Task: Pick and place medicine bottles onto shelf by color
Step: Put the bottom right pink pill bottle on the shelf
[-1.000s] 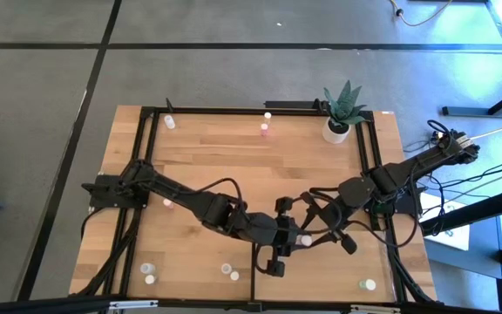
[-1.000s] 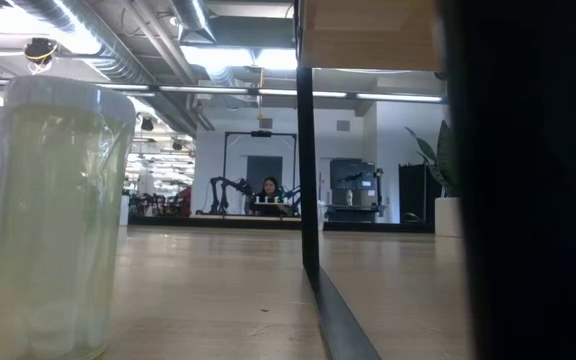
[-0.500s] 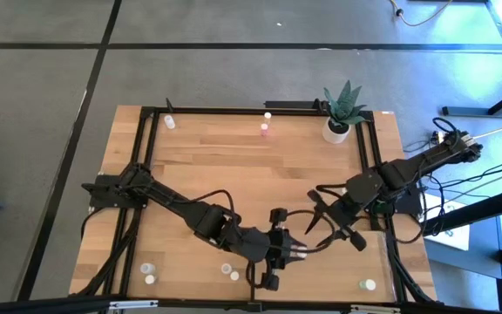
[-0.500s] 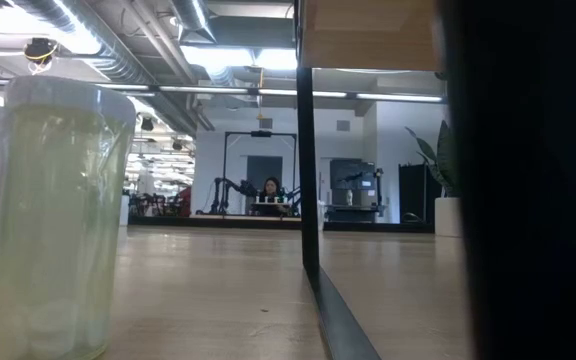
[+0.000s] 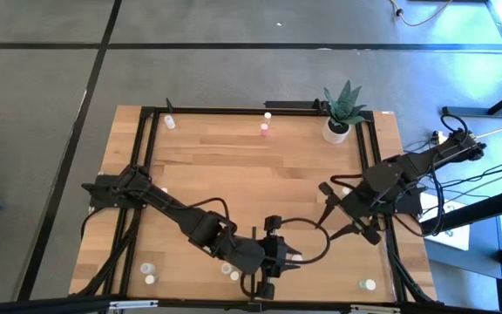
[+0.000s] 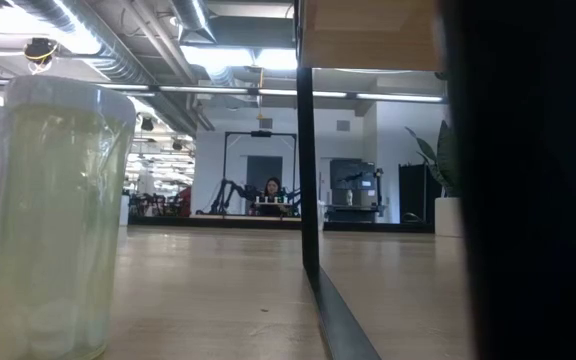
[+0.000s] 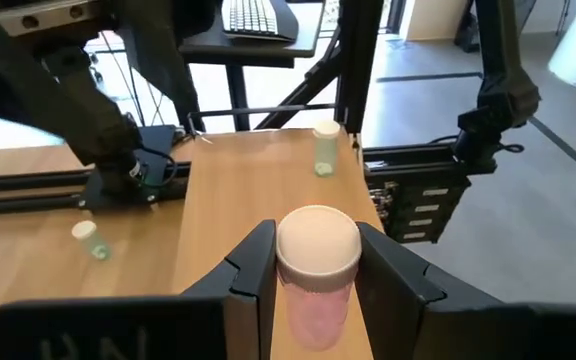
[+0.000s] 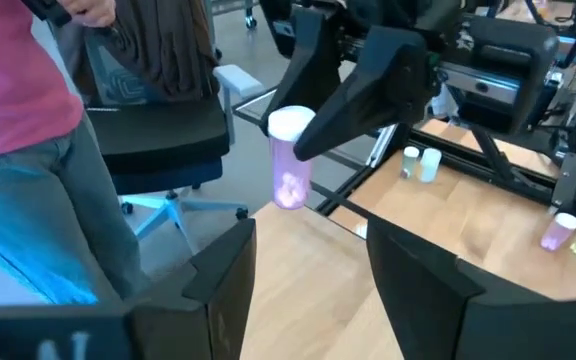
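Note:
My left gripper [image 5: 282,258] [image 7: 316,285], near the middle of the table's near edge, is shut on a pink medicine bottle [image 5: 295,258] [image 8: 290,165] with a white cap. My right gripper [image 5: 333,214] [image 8: 308,290] stands open and empty to the right of it, facing it. Other medicine bottles stand on the tabletop at the near left [image 5: 148,272], beside my left arm [image 5: 231,272], at the near right [image 5: 369,284] and along the far edge [image 5: 265,131]. In the low view a pale yellow bottle [image 6: 58,220] stands close by, to the left of a pale wood shelf panel [image 6: 368,35]. My left gripper pinches the pink bottle between its two fingers [image 7: 253,270], at the white cap and the body just under it [image 7: 315,285]. The fingers come nearly level, pointing toward the table's right side. The bottle stands upright, lifted clear of the table.
A white pot with a green plant [image 5: 338,126] stands at the far right corner. A dark frame [image 5: 146,131] runs round the tabletop, with a dark upright post [image 6: 308,180] at the near edge. A person [image 8: 28,150] and an office chair [image 8: 168,130] are beyond the table.
My left gripper has carried the pink bottle toward the table's near edge and a little to the left, keeping it upright and clear. My right gripper, open throughout, has drawn back toward the table's right edge, away from the bottle.

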### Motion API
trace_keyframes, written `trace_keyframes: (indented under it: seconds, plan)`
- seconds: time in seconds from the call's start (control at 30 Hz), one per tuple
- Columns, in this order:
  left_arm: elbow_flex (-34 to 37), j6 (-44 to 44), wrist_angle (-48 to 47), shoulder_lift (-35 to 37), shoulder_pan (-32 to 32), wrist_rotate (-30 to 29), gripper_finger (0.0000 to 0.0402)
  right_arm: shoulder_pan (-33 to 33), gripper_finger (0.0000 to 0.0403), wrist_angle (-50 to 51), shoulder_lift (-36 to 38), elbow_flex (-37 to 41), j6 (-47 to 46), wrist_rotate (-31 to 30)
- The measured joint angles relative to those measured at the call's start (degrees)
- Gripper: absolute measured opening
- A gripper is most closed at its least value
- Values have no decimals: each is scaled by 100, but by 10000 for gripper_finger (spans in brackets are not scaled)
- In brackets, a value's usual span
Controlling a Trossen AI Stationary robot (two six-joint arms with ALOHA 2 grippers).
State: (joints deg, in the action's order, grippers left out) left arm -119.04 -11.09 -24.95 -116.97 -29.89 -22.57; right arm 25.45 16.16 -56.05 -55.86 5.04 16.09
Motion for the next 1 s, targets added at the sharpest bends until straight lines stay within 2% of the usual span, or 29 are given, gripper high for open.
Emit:
trace_keyframes:
  seconds: [0.27,1.0]
  plan:
    - [0,-57,2,-90,-116,2,95,75,194,5,0,0,37,397]
    - [-2,-178,300,-366,-155,60,94,75,194,70,-4,0,6,416]
